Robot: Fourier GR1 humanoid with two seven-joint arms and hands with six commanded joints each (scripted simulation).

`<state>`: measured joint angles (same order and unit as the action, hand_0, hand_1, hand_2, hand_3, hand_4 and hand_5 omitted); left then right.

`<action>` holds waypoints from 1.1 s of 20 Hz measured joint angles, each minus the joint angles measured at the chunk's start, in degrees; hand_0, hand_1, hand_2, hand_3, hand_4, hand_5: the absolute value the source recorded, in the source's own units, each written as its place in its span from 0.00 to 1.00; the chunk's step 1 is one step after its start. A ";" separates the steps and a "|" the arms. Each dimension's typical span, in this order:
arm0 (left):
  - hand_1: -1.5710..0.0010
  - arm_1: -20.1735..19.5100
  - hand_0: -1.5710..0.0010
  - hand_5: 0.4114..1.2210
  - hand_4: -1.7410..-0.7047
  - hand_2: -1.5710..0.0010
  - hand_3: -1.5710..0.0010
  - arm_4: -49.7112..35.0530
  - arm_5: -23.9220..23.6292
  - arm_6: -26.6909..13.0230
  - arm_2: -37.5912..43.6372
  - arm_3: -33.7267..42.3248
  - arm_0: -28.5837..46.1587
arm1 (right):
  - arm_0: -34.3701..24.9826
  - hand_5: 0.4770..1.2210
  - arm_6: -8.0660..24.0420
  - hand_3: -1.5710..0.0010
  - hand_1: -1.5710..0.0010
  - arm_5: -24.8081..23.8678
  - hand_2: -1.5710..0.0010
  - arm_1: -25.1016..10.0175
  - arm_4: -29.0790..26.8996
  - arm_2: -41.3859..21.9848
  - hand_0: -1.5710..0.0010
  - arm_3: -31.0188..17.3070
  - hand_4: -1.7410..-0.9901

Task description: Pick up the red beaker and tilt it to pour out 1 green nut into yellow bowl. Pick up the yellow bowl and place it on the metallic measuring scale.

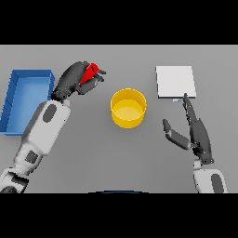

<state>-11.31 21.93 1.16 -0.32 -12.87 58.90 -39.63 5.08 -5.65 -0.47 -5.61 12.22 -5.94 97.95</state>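
Head view shows the left hand [76,79] raised over the grey table [93,153], with its dark fingers and thumb curled round the red beaker [89,73]. Only part of the beaker shows between the fingers, its red body poking out at the far side of the hand toward the right, and it looks tilted rather than upright; whether anything lies inside it cannot be told. The left arm [44,125] runs back from this hand toward the lower left corner. Just to the left of the left hand, beyond its wrist, sits a blue tray [16,81] with raised walls, and the forearm crosses in front of the tray's near right corner. To the right of the left hand and a little nearer to the robot stands the yellow bowl [128,108], round and upright on the table, apart from the hand and from the beaker; its inside looks plain yellow, and no nut can be made out in it. The right hand [195,132] is on the other side of the bowl, well apart from it, with straight fingers spread and the thumb held out toward the bowl, holding nothing. Just beyond the fingertips of the right hand lies the flat pale scale [175,81], a square plate on the table, and the longest finger reaches up to its near edge.
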 measured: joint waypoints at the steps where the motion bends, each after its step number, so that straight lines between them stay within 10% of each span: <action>1: 0.00 -0.39 0.00 0.89 0.00 0.00 0.00 1.50 0.76 -0.79 -1.82 0.17 -0.78 | -0.27 0.26 0.46 1.00 1.00 -0.12 1.00 0.33 -0.07 -0.07 1.00 0.08 0.75; 11: 0.00 -4.01 0.00 0.98 0.04 0.00 0.09 21.80 10.56 -6.97 -19.25 -4.03 -12.22 | 0.41 0.27 1.35 1.00 1.00 0.35 1.00 0.75 -1.42 0.26 1.00 0.86 0.73; 16: 0.00 -4.24 0.00 0.99 0.02 0.00 0.18 28.88 15.90 -3.02 -26.63 -8.23 -18.31 | 0.50 0.22 1.57 1.00 1.00 1.34 1.00 1.49 -3.88 0.90 1.00 0.22 0.71; 22: 0.00 -3.05 0.00 1.00 0.01 0.00 0.05 35.71 17.64 2.87 -33.54 -11.80 -23.80 | 0.41 0.15 1.01 1.00 1.00 -0.63 1.00 2.31 -1.69 0.46 1.00 -0.40 0.70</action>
<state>-14.37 57.64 18.79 2.55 -46.41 47.10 -63.43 5.49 -4.63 -1.10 -3.30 10.53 -5.48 97.55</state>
